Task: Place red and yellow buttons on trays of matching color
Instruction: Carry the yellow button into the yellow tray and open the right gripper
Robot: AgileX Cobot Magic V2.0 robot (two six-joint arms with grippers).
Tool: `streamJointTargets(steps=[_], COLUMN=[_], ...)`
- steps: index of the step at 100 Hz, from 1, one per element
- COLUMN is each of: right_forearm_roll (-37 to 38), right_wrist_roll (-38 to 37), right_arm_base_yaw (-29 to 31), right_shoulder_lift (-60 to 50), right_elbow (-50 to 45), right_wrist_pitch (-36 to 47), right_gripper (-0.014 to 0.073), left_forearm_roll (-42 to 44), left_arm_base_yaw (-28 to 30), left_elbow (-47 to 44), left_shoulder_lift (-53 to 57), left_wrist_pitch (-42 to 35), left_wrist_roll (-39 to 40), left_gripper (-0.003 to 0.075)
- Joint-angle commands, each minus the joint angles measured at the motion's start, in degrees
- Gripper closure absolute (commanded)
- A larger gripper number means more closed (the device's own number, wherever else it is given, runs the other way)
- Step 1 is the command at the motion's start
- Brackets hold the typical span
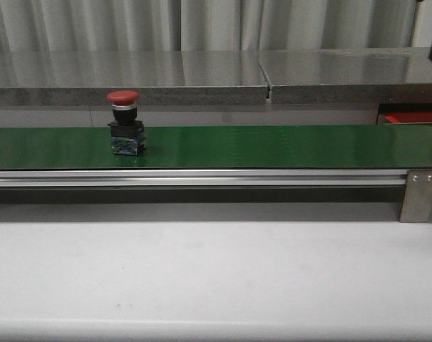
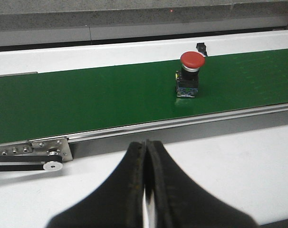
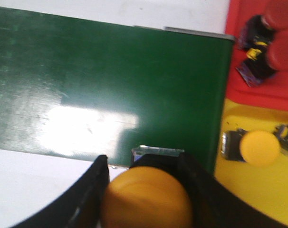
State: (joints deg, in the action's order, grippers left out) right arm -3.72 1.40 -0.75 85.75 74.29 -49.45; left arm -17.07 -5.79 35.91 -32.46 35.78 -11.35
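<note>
A red button [image 1: 123, 121] [image 2: 190, 74] stands upright on the green conveyor belt [image 1: 273, 146], left of centre in the front view. My left gripper [image 2: 146, 145] is shut and empty, over the white table short of the belt. Between the fingers of my right gripper [image 3: 146, 166] sits a yellow button [image 3: 148, 199], held above the belt's end [image 3: 134, 85]. Beside that end lies the yellow tray [image 3: 248, 190] with another yellow button [image 3: 258, 147] in it. The red tray [image 3: 244, 19] [image 1: 408, 117] beyond it holds red buttons [image 3: 277, 28].
A metal rail [image 1: 202, 178] runs along the belt's near edge, ending in a bracket [image 1: 419, 194] at the right. A grey counter [image 1: 202, 75] lies behind the belt. White tabletop [image 1: 202, 278] fills the foreground.
</note>
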Motion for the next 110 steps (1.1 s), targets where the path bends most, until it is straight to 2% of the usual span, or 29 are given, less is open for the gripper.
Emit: streamJointTargets(steps=[1,27,50,67,89,110], right_forearm_roll=[1.1,1.2,1.6,-0.4,-0.9,-1.9], right_wrist_roll=[-0.8,-0.9,-1.8,-1.9,-2.3,-2.3], right_arm_base_yaw=[3.3,13.2,18.2,18.7,18.7,18.7], right_shoulder_lift=[-5.2,-9.1,-8.4,-6.1,-0.7,2.3], right_elbow=[-0.8,-8.6,-16.1,-20.0,-20.2,-20.2], right_wrist_pitch=[1.4,2.1,9.3,14.7,19.6,20.6], right_gripper=[0.0409,0.0409,0.0409,0.0409,0.0409,0.0409], left_forearm_roll=[-1.4,-1.4,-1.4,-1.4,-1.4,-1.4], left_arm_base_yaw=[-0.4,-0.4,-0.4,-0.4,-0.4,-0.4], left_elbow=[1.6,1.6,1.6,1.6,1.6,1.6], left_shoulder_lift=[-0.1,-0.1,-0.1,-0.1,-0.1,-0.1], left_wrist_pitch=[-3.6,-3.6,-3.6,-3.6,-3.6,-3.6], left_wrist_roll=[0.6,0.6,0.6,0.6,0.6,0.6], left_gripper=[0.0741,0.0741,0.0741,0.0741,0.0741,0.0741])
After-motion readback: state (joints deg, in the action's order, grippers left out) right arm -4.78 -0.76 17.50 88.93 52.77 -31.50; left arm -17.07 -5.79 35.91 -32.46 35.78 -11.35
